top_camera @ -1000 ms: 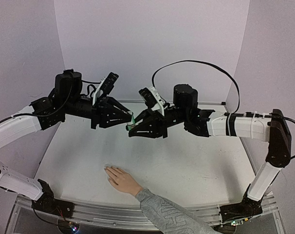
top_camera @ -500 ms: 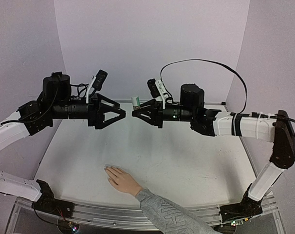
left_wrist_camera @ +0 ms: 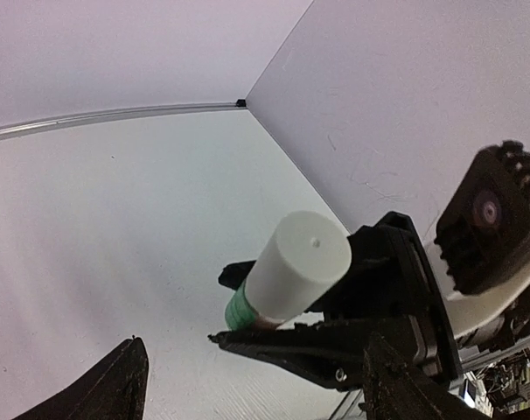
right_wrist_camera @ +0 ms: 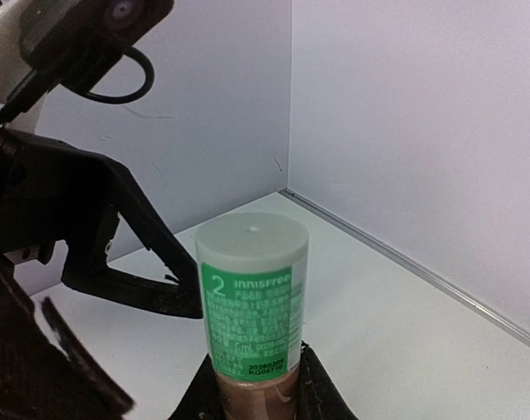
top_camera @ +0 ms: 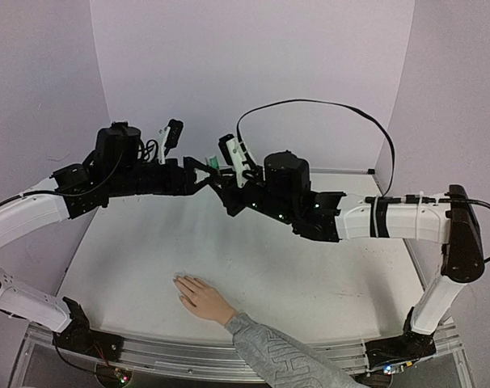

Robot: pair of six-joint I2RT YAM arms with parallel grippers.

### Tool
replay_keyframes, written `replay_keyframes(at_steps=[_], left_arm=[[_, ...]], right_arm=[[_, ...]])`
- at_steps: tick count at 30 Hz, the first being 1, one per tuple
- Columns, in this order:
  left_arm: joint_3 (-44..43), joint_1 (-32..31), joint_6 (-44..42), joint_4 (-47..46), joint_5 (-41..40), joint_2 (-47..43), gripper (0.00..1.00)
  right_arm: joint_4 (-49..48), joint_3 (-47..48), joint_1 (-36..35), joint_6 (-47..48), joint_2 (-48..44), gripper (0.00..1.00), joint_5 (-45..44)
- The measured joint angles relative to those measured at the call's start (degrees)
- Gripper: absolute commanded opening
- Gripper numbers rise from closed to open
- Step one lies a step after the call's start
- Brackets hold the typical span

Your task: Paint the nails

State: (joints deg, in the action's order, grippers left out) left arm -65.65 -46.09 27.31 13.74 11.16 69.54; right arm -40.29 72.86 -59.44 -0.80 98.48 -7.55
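A small bottle (right_wrist_camera: 252, 297) with a white cap and green label stands up between the fingertips of my right gripper (right_wrist_camera: 254, 395), which is shut on its brown lower part. In the top view the bottle (top_camera: 215, 164) hangs high over the back of the table, held by the right gripper (top_camera: 219, 176). My left gripper (top_camera: 203, 167) is open right beside the cap. In the left wrist view the bottle (left_wrist_camera: 293, 264) lies above the gap of the open left gripper (left_wrist_camera: 256, 394). A human hand (top_camera: 200, 297) rests flat near the front, its nails (top_camera: 179, 281) tiny at the fingertips.
A grey patterned sleeve (top_camera: 281, 360) runs from the hand to the table's front edge. The white table (top_camera: 310, 275) is walled by pale lilac panels at the back and sides. A black cable (top_camera: 310, 103) loops above the right arm.
The left gripper, shut at the bottle a second ago, opened and drew away. Now both arms have come together again, further left, with the bottle in the right gripper.
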Motion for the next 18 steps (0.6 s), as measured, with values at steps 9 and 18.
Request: replay_keyframes(at_steps=[9, 18], left_arm=[[0.0, -0.1, 1.2, -2.6, -2.8, 0.2, 0.64], [-0.6, -0.1, 0.6, -3.3, -3.9, 1.6, 0.40]], right_arm=[[1.4, 1.9, -2.6, 2.8, 2.6, 0.00, -4.2], [1.8, 2.3, -3.0, 3.3, 2.7, 0.00, -4.8]])
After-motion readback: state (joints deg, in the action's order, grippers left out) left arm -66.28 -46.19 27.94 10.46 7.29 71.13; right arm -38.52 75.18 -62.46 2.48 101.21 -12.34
